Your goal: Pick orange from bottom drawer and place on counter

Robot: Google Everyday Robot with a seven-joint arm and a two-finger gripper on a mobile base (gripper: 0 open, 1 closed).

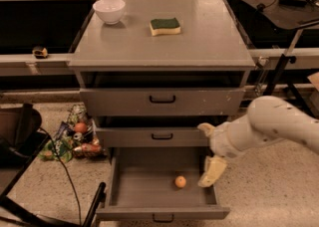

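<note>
Fingers [213, 170] of the cream two-finger gripper [202, 155] stand well apart, one pointing left in front of the middle drawer's right end, the other hanging down over the right side of the open bottom drawer. At the far left, a colourful heap of groceries [75, 139] lies on the speckled floor beside the cabinet, with a thin black cable [65, 176] trailing in front of it. On the broad flat matte grey counter [209, 47], a small round white bowl [109, 9] sits near the back left corner. A rectangular yellow sponge with a dark green top [165, 26] lies further right, toward the back edge and about midway across. Below the front edge, the tall grey top drawer with a wide black handle [162, 101] and the lower grey middle drawer [154, 136] are both closed. The wide grey metal bottom drawer [144, 178] is pulled out, its plain floor in full view. The small round bright-orange orange [180, 181] rests on that floor, right of the middle and toward the front panel. The lower finger hangs just beside the orange on its right, apart from it. Further right, the thick white robot arm [279, 124] runs from the gripper off the right edge.
</note>
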